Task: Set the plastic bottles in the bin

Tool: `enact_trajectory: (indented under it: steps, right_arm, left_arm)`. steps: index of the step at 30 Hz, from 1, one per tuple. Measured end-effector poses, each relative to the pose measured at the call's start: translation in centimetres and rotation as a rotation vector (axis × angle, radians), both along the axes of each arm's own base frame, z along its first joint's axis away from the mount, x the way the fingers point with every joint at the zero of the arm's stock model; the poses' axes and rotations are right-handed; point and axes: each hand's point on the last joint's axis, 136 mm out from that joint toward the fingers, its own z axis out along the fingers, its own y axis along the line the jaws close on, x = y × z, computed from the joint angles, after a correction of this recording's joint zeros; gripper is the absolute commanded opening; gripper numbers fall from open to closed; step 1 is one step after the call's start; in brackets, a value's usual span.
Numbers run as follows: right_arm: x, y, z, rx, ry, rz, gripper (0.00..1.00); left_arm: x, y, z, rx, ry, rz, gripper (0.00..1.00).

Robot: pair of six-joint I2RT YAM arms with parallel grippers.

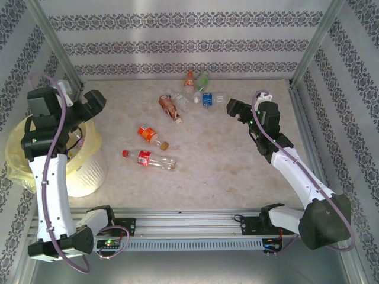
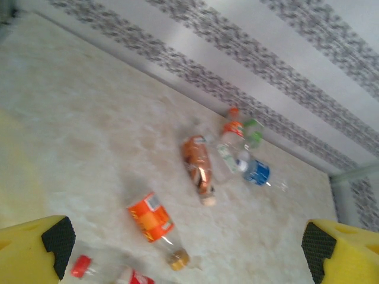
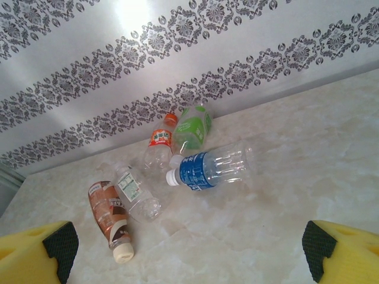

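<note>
a tabletop point(image 1: 237, 171) in a pale beige stone pattern with faint marbled veins takes up the middle. three walls close it in: a back wall point(image 1: 177, 35), a left wall point(image 1: 15, 53) and a right wall point(image 1: 361, 77), all papered in white and light grey bands with dark grey floral stripes. slanting metal posts point(image 1: 54, 44) stand at the back corners. a ridged aluminium rail point(image 1: 189, 228) runs along the table's near edge, with a plain grey surface point(image 1: 195, 269) below it. the light is soft and even; in the right wrist view a bright glare patch point(image 3: 133, 9) sits high on the wallpaper.
</note>
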Motion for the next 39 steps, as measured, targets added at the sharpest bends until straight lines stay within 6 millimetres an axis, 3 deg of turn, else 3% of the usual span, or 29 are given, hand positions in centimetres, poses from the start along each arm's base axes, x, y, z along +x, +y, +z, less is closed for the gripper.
enact_trajectory:
  steps: [5, 21, 25, 29, 34, 39]
  right_arm:
    - [0.0, 0.0, 0.0, 0.000, 0.000, 0.000, 0.98]
    - [-0.9, -0.2, 0.3, -0.016, -0.018, 0.006, 0.98]
    - [-1.3, -0.7, 0.0, -0.023, -0.029, -0.015, 0.98]
    - [-2.1, -1.5, -0.8, -0.035, -0.049, -0.049, 0.98]
    - [-2.8, -2.3, -1.1, -0.060, -0.078, -0.077, 0.98]
    - [-3.1, -2.5, -0.3, -0.089, -0.105, -0.079, 0.98]
  left_arm:
    - [1.9, -4.4, 0.0, -0.003, -0.003, -0.116, 1.00]
    - [8.0, -13.7, -3.6, 0.031, 0.055, -0.210, 1.00]
    - [9.9, -15.5, -6.0, 0.026, 0.097, -0.213, 1.00]
    - [11.7, -15.9, -9.2, 0.037, 0.168, -0.175, 1.00]
    - [13.7, -15.5, -15.0, 0.064, 0.304, -0.090, 1.00]
    - [14.0, -14.9, -20.9, 0.095, 0.457, -0.024, 1.00]
